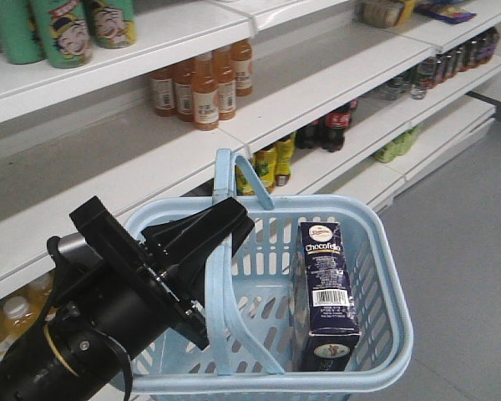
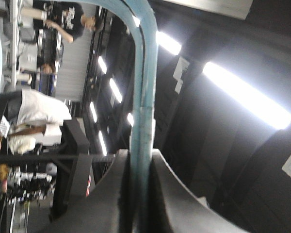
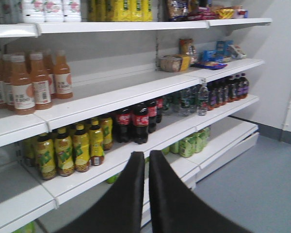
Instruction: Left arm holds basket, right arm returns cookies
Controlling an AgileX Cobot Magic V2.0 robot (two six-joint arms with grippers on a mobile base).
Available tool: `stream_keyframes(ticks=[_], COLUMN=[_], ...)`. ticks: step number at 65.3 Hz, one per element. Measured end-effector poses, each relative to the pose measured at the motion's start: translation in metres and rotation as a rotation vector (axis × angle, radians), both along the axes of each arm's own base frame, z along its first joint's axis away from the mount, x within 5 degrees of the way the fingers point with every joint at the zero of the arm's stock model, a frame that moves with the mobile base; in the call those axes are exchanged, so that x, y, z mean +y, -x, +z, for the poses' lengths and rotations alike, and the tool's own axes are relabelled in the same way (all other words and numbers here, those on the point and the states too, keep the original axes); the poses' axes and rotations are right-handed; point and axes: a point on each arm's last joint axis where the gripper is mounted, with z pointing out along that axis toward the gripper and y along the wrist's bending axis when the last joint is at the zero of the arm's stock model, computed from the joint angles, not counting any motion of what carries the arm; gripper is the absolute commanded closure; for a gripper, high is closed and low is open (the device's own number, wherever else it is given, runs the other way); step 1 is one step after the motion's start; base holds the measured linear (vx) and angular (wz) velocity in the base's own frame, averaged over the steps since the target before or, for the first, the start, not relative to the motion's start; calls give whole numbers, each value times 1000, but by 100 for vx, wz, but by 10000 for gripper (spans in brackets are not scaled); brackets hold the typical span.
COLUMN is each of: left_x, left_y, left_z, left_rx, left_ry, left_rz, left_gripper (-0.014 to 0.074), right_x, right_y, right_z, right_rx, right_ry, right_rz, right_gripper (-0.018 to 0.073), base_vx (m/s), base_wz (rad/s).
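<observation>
Gripping one raised hoop handle (image 2: 143, 97) of single blue basket (image 1: 384, 251): left gripper (image 1: 221, 224), clamped tight on it. Second handle lying down inside. One cookies box (image 1: 324, 284) upright in basket, 3 o'clock side. Right gripper (image 3: 146, 160) pinched nearly together, empty, facing shelves (image 3: 111, 97).

In the front view we see the left arm (image 1: 108, 309) cut off by the lower left corner. It covers the near left wall of the basket (image 1: 334, 201), whose front wall drops below the bottom edge. The small print on the cookies (image 1: 324, 284) is too fine to read. The left wrist view is blurred, and the left pincer (image 2: 139, 162) and right pincer (image 3: 146, 162) are each cropped by the bottom edge.
</observation>
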Motion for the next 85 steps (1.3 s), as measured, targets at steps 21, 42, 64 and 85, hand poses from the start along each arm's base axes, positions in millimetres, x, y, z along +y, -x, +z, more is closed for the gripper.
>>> stream_keyframes(ticks=[21,42,64,85], left_x=[0,0,0,0], left_y=[0,0,0,0], left_z=[0,0,0,0], left_rx=[0,-1,0,0], left_ry=[0,-1,0,0], left_rz=[0,0,0,0], left_gripper=[599,599,599,599], right_x=[0,0,0,0], right_y=[0,0,0,0], right_z=[0,0,0,0], right_rx=[0,0,0,0], right_ry=[0,0,0,0], right_rz=[0,0,0,0], right_gripper=[565,565,565,565], base_vx=[4,4,4,3], base_wz=[-58,-60,-58,-41])
